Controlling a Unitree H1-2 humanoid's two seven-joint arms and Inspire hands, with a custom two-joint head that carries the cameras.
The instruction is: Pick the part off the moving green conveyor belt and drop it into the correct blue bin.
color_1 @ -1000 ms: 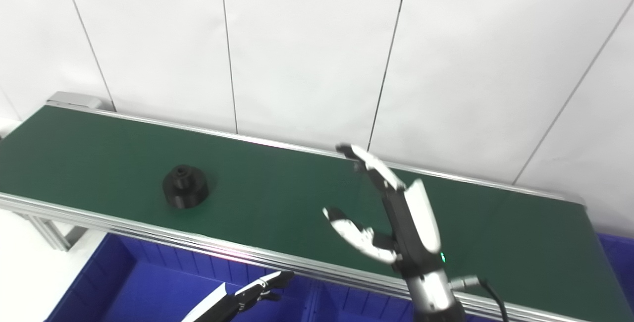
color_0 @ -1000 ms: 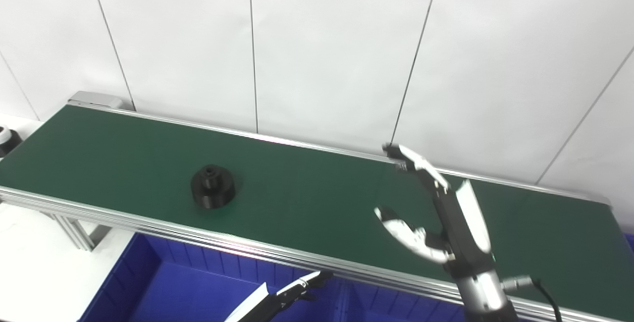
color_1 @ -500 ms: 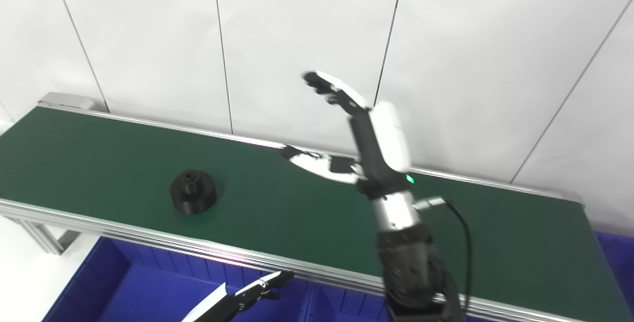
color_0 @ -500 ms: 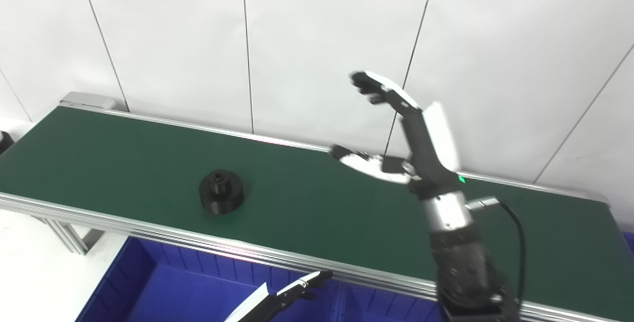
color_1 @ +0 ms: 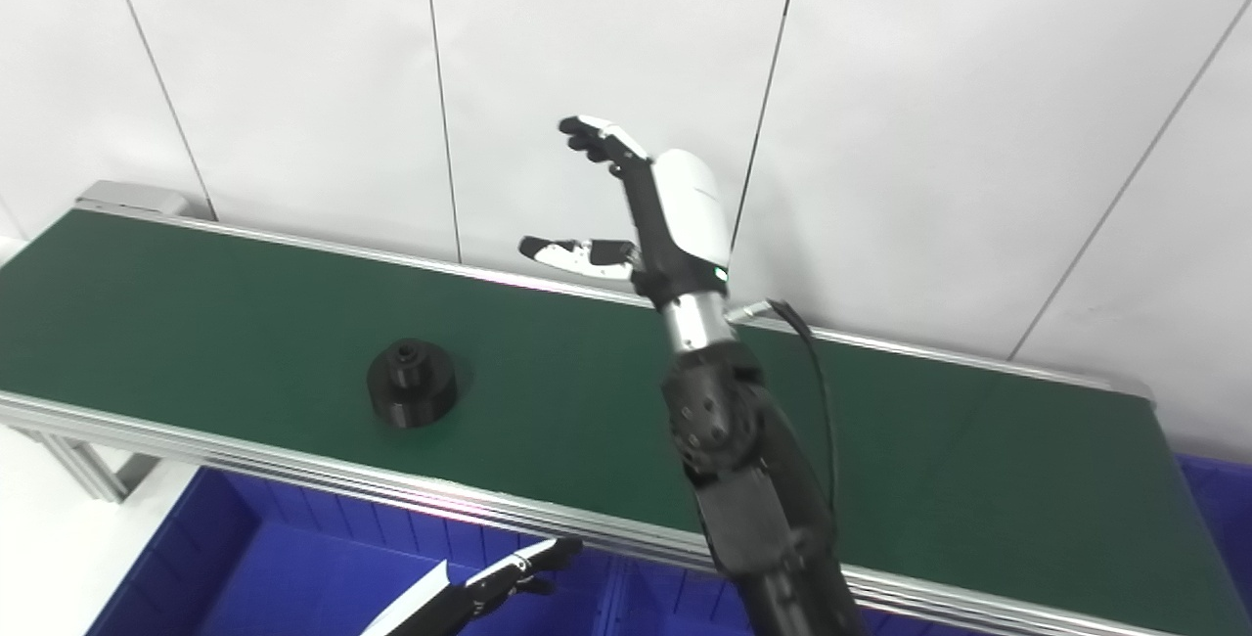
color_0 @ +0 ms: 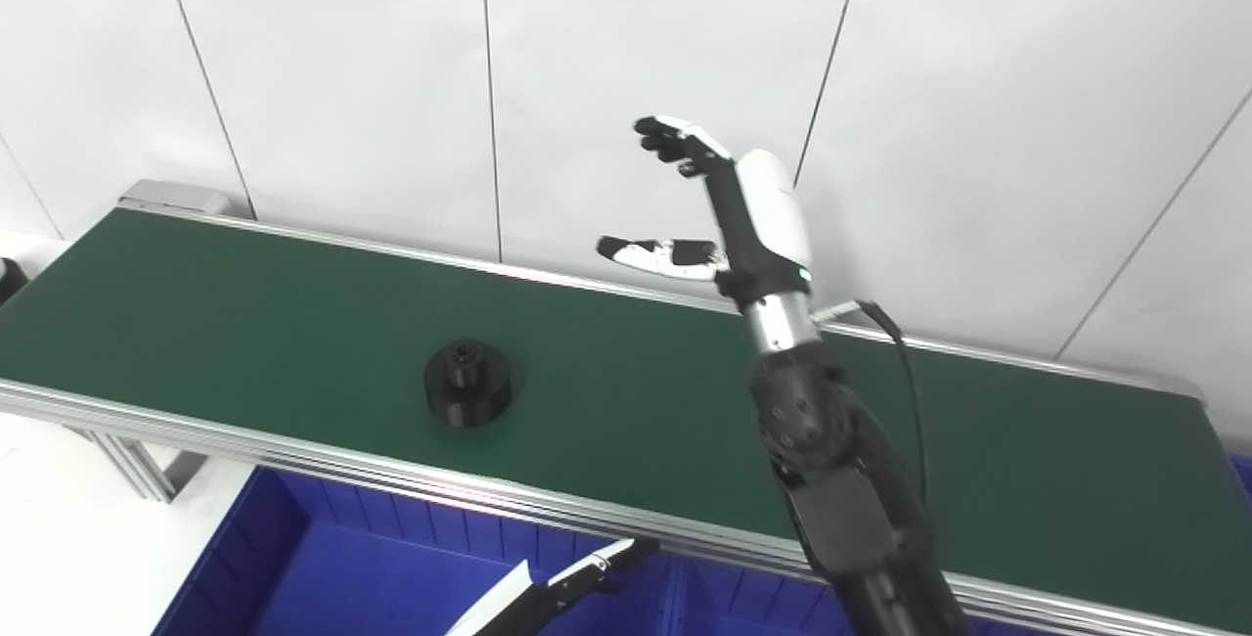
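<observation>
The black part (color_0: 468, 394) sat on the green conveyor belt (color_0: 245, 313), near its front rail. The right hand (color_0: 729, 215) was raised at the part's 2 o'clock, fingers spread and empty. The left hand (color_0: 572, 585) lay low over the blue bin (color_0: 323, 577), seemingly extended, though too little showed to tell.

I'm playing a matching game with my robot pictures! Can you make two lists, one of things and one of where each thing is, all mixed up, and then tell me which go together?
Things:
1. black part
2. right hand
3. left hand
4. blue bin

Places or states:
A. raised high above the belt, fingers spread, holding nothing
B. low at the picture's bottom edge, over the blue bin
C. lying on the green conveyor belt
D. below the belt's near rail

Pairs: 1-C, 2-A, 3-B, 4-D
</observation>
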